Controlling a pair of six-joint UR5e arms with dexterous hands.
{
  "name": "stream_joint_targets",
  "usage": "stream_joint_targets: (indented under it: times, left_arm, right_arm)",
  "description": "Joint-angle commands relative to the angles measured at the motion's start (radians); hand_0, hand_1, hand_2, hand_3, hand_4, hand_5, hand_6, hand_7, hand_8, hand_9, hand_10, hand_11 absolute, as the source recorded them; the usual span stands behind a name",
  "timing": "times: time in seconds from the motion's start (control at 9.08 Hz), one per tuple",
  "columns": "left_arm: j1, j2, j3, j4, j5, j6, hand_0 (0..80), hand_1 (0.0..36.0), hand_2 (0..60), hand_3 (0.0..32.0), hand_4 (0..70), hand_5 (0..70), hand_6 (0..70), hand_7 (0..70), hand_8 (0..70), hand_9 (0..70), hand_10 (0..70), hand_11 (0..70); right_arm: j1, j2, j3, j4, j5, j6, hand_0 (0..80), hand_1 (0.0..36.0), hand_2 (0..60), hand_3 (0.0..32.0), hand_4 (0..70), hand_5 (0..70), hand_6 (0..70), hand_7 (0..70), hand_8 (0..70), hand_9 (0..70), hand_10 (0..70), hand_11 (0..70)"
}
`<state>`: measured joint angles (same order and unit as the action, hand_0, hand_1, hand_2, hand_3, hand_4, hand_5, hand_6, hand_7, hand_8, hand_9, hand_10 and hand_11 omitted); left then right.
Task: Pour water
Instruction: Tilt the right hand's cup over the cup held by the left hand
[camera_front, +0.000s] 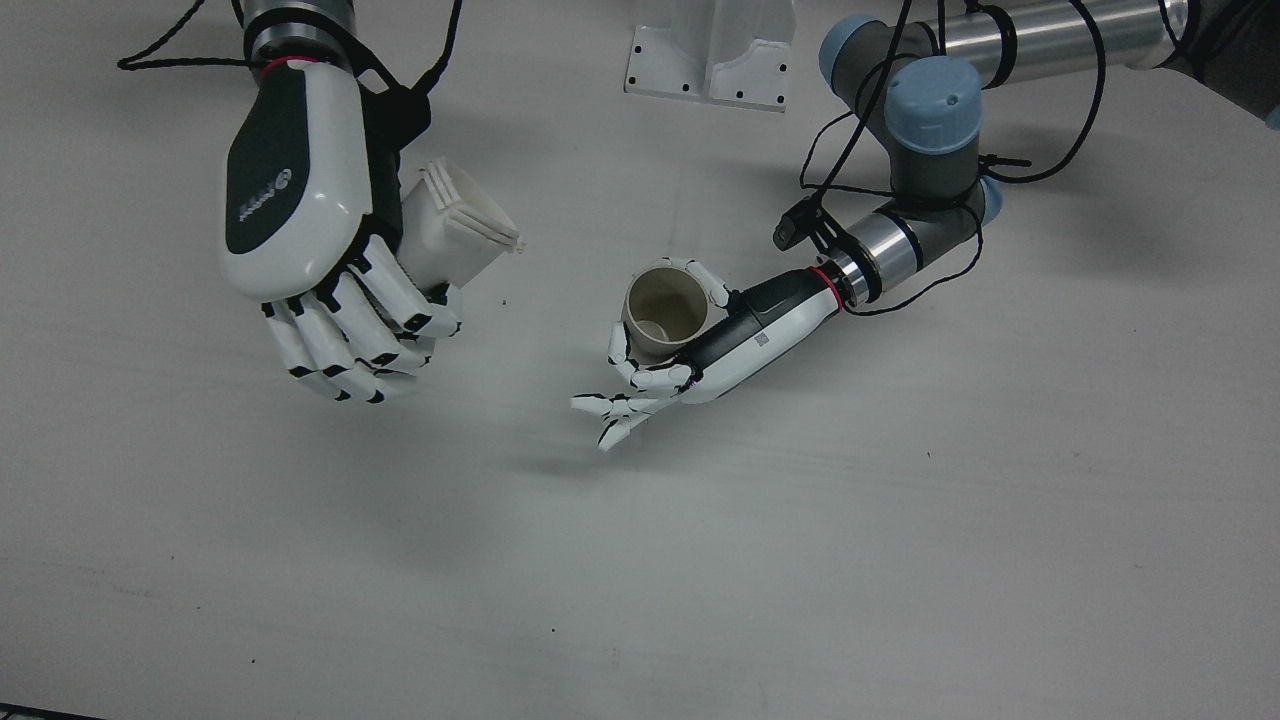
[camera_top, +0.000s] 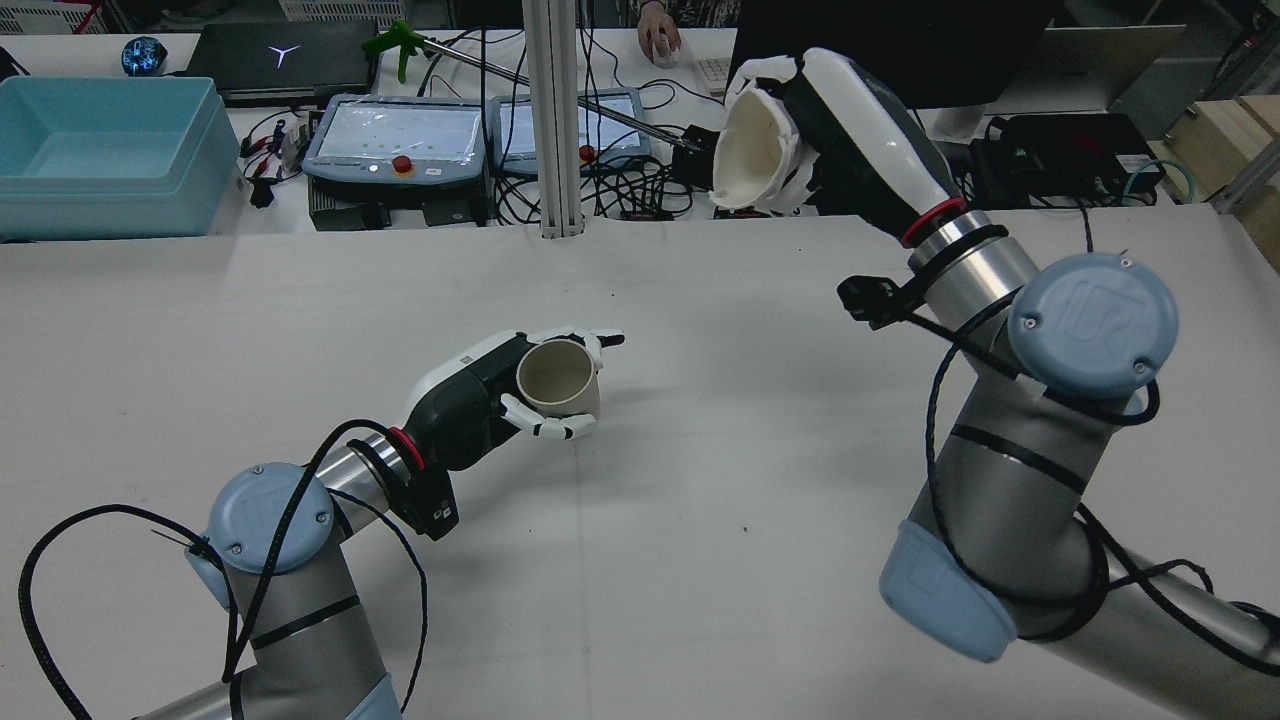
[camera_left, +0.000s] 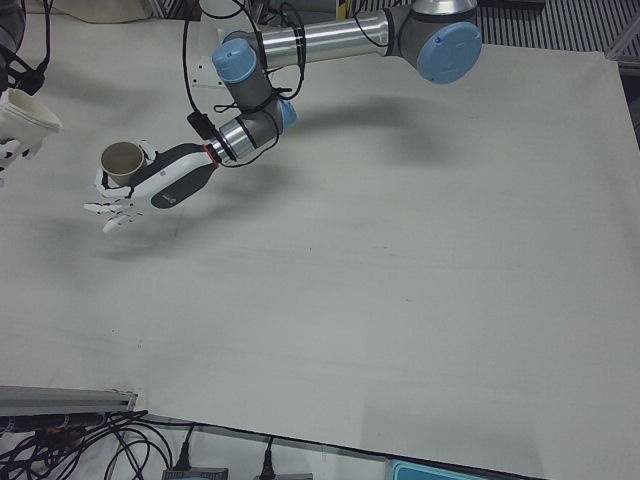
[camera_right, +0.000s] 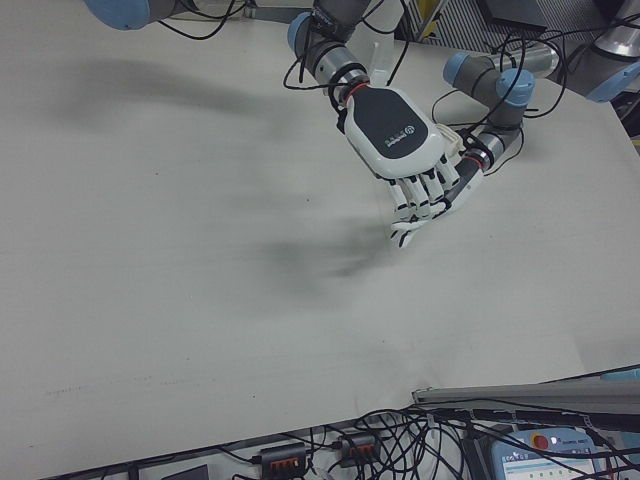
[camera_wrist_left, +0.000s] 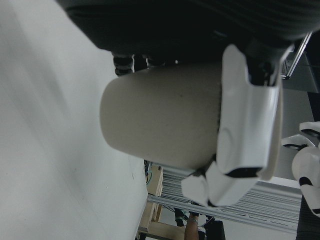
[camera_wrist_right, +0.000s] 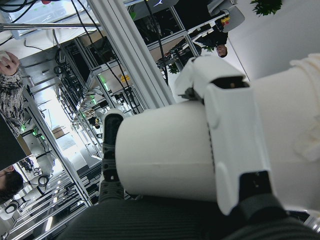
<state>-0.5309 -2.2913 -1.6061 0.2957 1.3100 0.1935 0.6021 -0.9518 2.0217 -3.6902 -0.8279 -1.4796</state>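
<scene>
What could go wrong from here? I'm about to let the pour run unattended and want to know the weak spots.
1. The white cup in the right robot hand is raised and tilted well off to one side of the beige cup, so anything leaving it now would likely hit the table.
2. The left robot hand holds the beige cup with some fingers splayed free, so a bump might shift it.

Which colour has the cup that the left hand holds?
Beige, the cup in the left hand; the rear view shows it best.
</scene>
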Motion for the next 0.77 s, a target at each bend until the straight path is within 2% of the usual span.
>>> stream_joint_targets:
  times: [0.0,0.11,0.22,0.33,0.55,0.66]
  left_arm:
    - [0.006,-0.073,0.006,0.042,0.0,0.004,66.2,36.0,60.0,0.0,35.9,70.0,11.2,21.1,1.2,2.8,3.7,8.6]
    - [0.011,-0.073,0.008,0.042,0.0,0.003,66.8,36.0,60.0,0.0,36.0,70.0,11.4,21.4,1.2,2.8,4.0,9.0]
    - [0.009,-0.062,0.005,0.039,0.0,-0.003,66.1,36.0,60.0,0.0,36.2,70.0,11.5,21.4,1.3,2.8,4.1,9.1]
    - [-0.003,-0.047,-0.008,0.02,0.003,-0.005,65.3,36.0,60.0,0.0,36.1,70.0,11.3,21.1,1.2,2.8,4.0,9.0]
    - [-0.006,0.068,-0.011,-0.039,0.031,-0.058,62.5,36.0,60.0,0.0,36.1,70.0,10.5,20.1,1.1,2.6,4.0,8.7]
    - [-0.023,0.114,-0.014,-0.081,0.035,-0.06,61.6,36.0,60.0,0.0,35.3,70.0,10.1,19.8,1.0,2.5,4.2,8.9]
  right_arm:
    - [-0.097,0.008,0.006,0.064,0.111,-0.162,80.0,36.0,60.0,0.0,25.3,70.0,40.8,54.1,30.4,41.1,28.5,45.6]
    - [-0.091,0.034,0.011,0.062,0.118,-0.162,80.0,36.0,60.0,0.0,25.0,70.0,40.3,53.2,30.0,40.8,28.4,45.4]
    - [-0.049,0.013,0.082,0.065,0.128,-0.154,80.0,36.0,60.0,0.0,25.3,70.0,40.2,53.3,30.0,40.8,28.5,45.5]
    - [0.014,-0.064,0.197,0.07,0.145,-0.109,80.0,36.0,60.0,0.0,24.4,70.0,39.8,52.5,29.9,40.7,28.8,45.9]
    - [0.118,-0.254,0.241,0.064,0.116,0.281,80.0,36.0,60.0,0.0,23.5,70.0,40.0,51.2,30.1,40.9,31.6,49.0]
    - [0.171,-0.365,0.235,0.061,0.061,0.506,80.0,36.0,60.0,0.0,24.5,70.0,42.3,53.9,31.0,42.1,34.2,52.3]
